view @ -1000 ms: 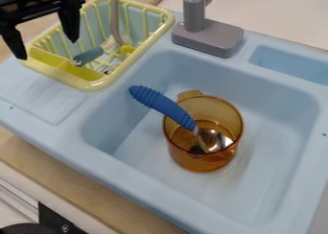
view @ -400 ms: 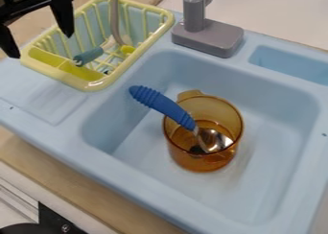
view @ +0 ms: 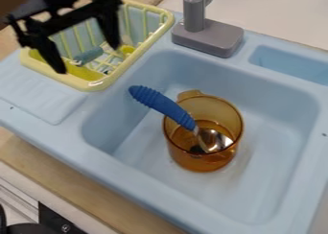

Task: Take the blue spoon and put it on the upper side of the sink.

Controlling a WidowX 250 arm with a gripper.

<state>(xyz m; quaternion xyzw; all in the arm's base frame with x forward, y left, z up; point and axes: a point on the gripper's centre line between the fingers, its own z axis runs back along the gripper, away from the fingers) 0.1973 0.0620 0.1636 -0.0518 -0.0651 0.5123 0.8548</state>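
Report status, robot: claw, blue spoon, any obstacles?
Black two-finger claw: open, empty, above yellow plastic rack. Blue-handled metal spoon: leaning in transparent amber cup. Handle sticks out, nothing over it.

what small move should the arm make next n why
Probably bring the open claw toward the blue handle: it hangs over the yellow rack, away from the spoon, whose handle leans on the rim of the amber mug and juts up past it, leaving a part that looks graspable.
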